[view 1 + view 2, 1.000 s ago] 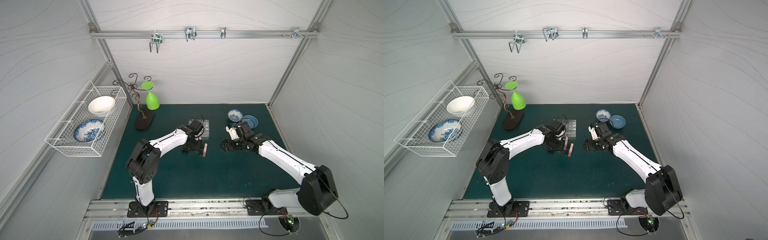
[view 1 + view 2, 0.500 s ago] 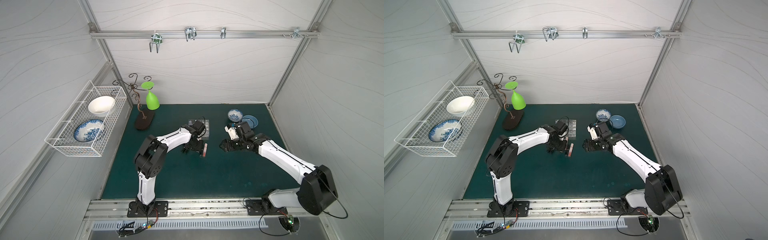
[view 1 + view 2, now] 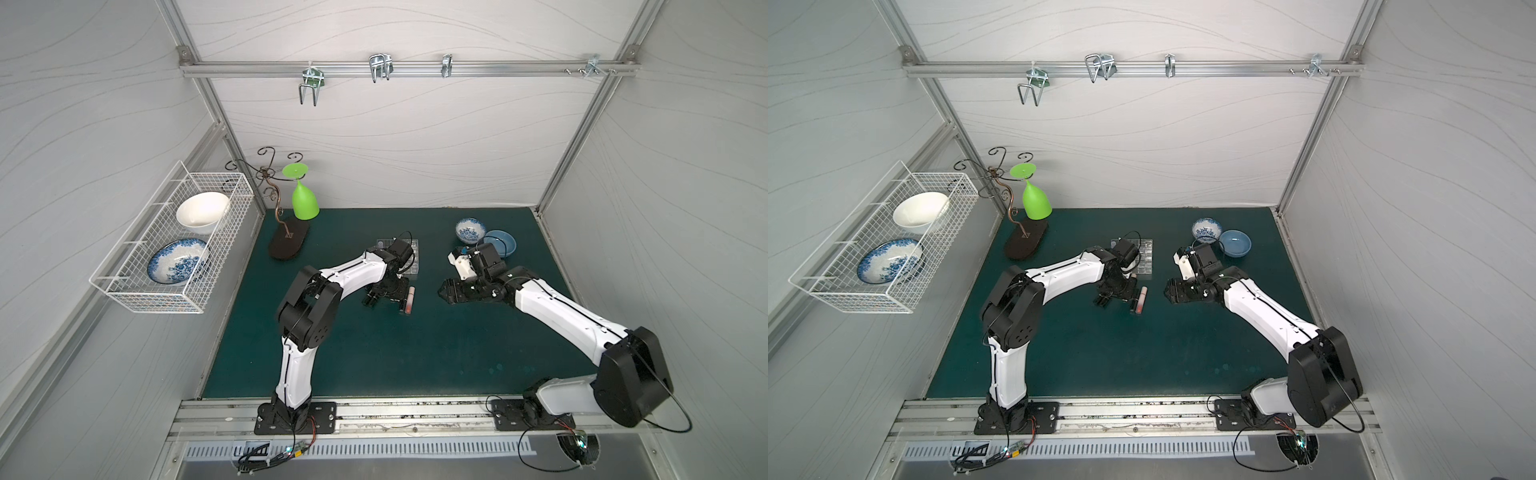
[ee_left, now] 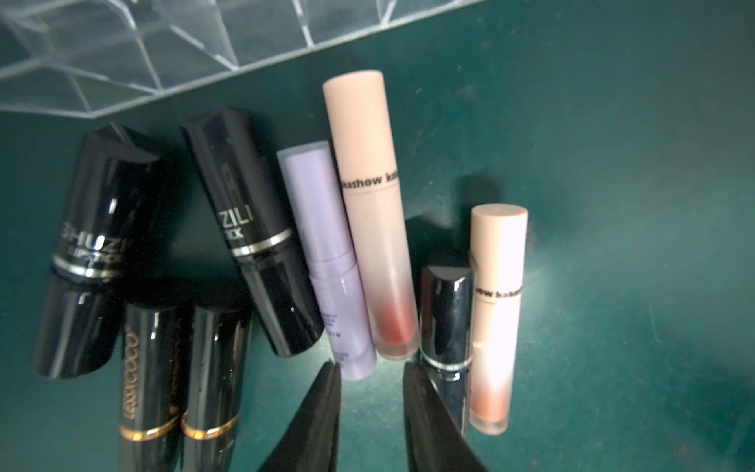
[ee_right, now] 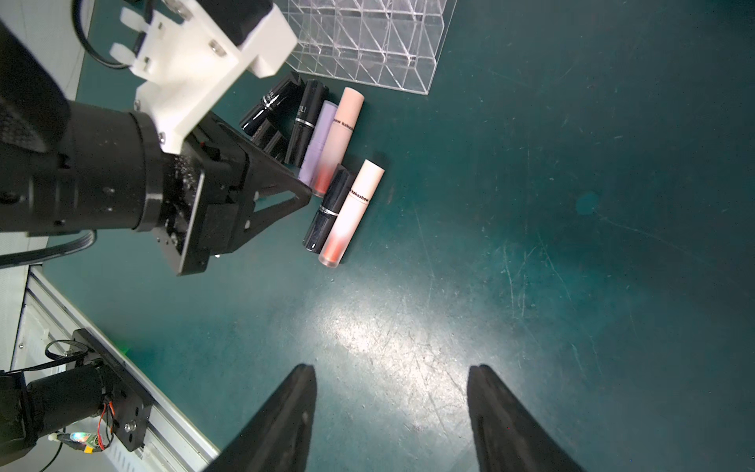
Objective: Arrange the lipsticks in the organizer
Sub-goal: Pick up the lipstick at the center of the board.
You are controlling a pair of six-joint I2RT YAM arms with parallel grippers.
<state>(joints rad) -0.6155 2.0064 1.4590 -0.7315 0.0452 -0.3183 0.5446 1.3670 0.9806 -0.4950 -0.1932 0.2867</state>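
Your left tool (image 4: 371,380) has its jaws drawn to a narrow gap with nothing between them; only the dark green worktop (image 4: 613,184) shows there. Its tips sit right at the base ends of a pale lilac plastic tube (image 4: 327,261) and a long peach-pink tube with a reddish base (image 4: 369,212), which lie side by side. Whether a tip touches the lilac one you cannot tell.

Around that pair lie the other lipsticks, all flat on the worktop: two glossy black tubes with silver bands (image 4: 249,229), two black tubes with gold bands (image 4: 184,367), a dark silver-banded tube (image 4: 445,318) and, touching it, a second long peach-pink tube (image 4: 496,318). That makes eight in sight.

Just past their cap ends stands the clear acrylic organizer with square cells (image 5: 367,41). Every cell you can see looks empty.

Your right tool (image 5: 392,380) hangs wide open and empty over bare worktop, well apart from the cluster.

By this, the arranging has hardly begun: no tube is gripped or slotted, and all eight are left to do.
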